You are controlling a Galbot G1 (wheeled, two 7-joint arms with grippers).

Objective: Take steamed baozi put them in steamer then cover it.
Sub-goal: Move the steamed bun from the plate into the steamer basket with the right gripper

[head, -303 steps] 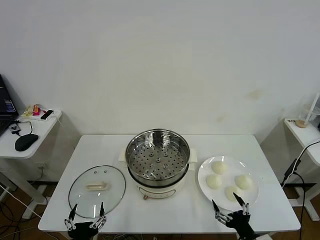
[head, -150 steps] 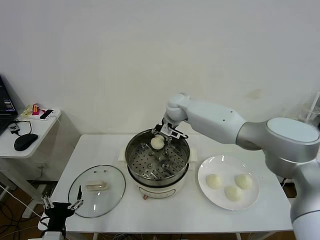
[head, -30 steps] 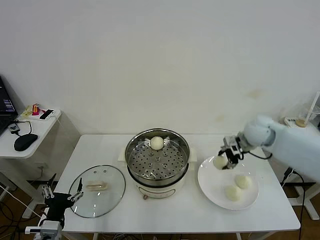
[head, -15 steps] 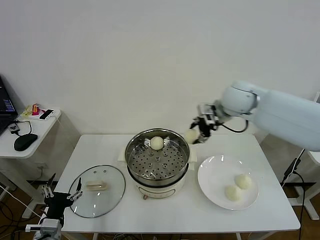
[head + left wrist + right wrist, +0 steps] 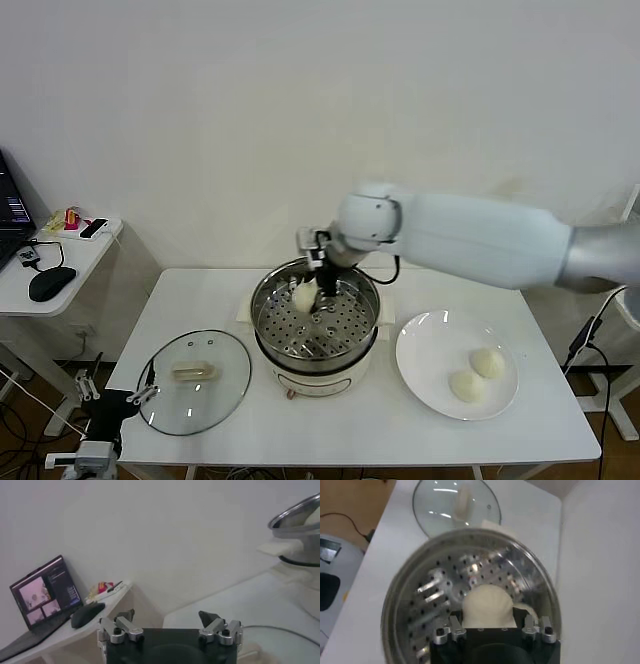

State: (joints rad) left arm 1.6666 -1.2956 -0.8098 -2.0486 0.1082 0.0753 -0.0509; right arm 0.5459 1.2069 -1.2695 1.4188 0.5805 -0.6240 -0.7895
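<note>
Hovering over the steamer (image 5: 315, 318), the right gripper (image 5: 318, 287) has its fingers clamped on a bun (image 5: 304, 296), and the wrist view looks straight down past that bun (image 5: 488, 605) onto the perforated tray of the pot (image 5: 415, 625). Another pale bun edge peeks out just beside the held one in that wrist view, partly hidden, so I can't say exactly how it sits. The held bun hangs above the far-left part of the tray, inside the ring of the pot's rim as the head camera sees it. Off to the robot's right, the white plate (image 5: 432, 372) carries two more buns (image 5: 487, 362) (image 5: 464, 385), close together on its near-right side. On the other side of the steamer, the glass cover (image 5: 194, 382) lies flat on the worktop (image 5: 350, 425), beige handle up, well clear of the pot; the right wrist camera catches the cover (image 5: 456, 504) beyond the pot's rim too. At the near-left corner, the left gripper (image 5: 112, 399) waits raised by the worktop's edge, fingers (image 5: 125, 626) spread wide apart and holding nothing. Behind it in its own wrist view, a side table holds a laptop (image 5: 45, 593) and a mouse (image 5: 87, 614)
</note>
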